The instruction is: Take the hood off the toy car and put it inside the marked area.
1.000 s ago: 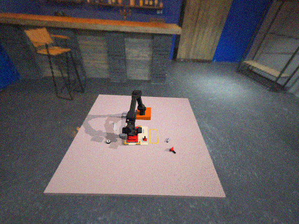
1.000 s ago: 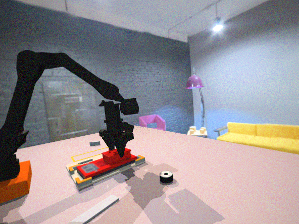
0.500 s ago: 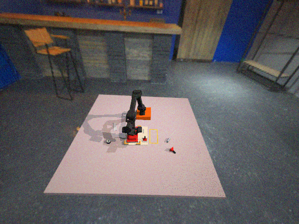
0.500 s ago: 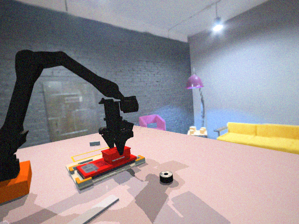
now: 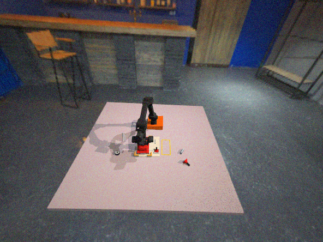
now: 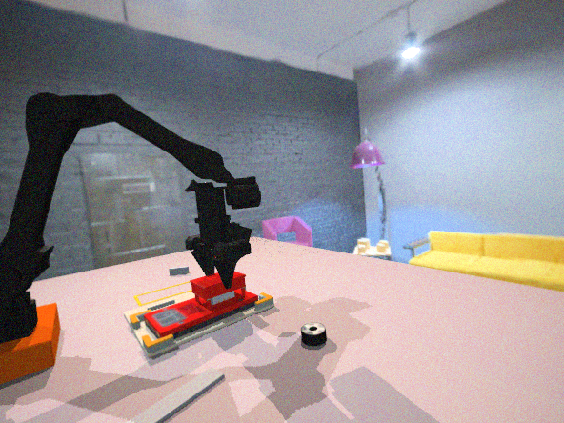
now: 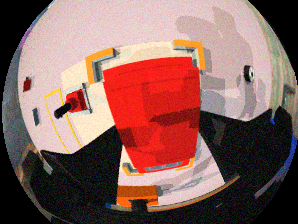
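Gripper [image 6: 220, 278] pointing straight down over the toy car [image 6: 200, 310], fingers closed against the sides of the red hood [image 6: 218, 285] and stopped by it at a fairly wide spread, so the hood is gripped between them. Hood is the raised red block at the end of the car farther from the orange arm base [image 6: 29, 343]; in the exterior view it appears to sit slightly above the lower red body, but whether it has fully separated from the car cannot be told. Wrist view: hood [image 7: 154, 112] fills the centre of the picture, with dark finger shapes at the lower left and lower right. Car rests on a white plate [image 6: 157, 345] with orange corner pieces. Marked area, a yellow outlined rectangle [image 5: 166, 147], lies on the table [image 5: 142, 188] just beside the plate, on the side away from the arm's cast shadows; the hood is not inside it. Other loose parts on the table: a black wheel [image 6: 313, 333] near the car, a small grey piece [image 5: 181, 151] and a red-and-black piece [image 5: 186, 162] beyond the yellow rectangle, well apart from the gripper. A long grey bar [image 6: 178, 397] lies in the foreground of the exterior view.
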You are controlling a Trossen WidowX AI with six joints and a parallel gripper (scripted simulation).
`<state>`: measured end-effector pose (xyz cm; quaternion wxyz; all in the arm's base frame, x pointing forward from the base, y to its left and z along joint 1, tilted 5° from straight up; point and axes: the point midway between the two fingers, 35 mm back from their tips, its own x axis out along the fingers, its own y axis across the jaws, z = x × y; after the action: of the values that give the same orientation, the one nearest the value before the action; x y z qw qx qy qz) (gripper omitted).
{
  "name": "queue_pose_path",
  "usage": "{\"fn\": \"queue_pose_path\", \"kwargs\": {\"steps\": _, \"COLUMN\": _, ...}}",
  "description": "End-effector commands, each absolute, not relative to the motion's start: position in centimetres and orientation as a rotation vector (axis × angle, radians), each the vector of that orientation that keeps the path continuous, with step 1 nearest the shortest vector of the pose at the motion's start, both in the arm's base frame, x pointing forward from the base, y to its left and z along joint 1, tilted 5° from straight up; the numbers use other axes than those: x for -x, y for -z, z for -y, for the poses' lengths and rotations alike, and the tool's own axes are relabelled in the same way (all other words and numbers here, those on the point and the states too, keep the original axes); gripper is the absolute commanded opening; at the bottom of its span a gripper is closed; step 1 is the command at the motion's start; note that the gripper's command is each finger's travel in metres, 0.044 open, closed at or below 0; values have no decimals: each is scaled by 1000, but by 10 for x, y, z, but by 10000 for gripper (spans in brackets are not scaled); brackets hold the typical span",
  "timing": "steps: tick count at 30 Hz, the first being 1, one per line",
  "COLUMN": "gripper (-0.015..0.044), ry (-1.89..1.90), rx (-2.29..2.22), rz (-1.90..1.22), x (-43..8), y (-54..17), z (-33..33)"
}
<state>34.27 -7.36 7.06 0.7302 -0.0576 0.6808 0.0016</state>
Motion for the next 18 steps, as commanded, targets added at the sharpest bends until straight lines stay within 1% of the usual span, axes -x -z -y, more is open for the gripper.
{"fn": "queue_pose_path", "kwargs": {"steps": 1, "gripper": 0, "ry": 1, "rx": 126, "rz": -1489, "x": -345, "y": -77, "z": 74}}
{"fn": "queue_pose_path", "kwargs": {"steps": 7, "gripper": 0, "ry": 1, "rx": 126, "rz": -1489, "x": -344, "y": -83, "z": 73}}
{"fn": "queue_pose_path", "kwargs": {"steps": 18, "gripper": 0, "ry": 1, "rx": 126, "rz": -1489, "x": -341, "y": -123, "z": 70}}
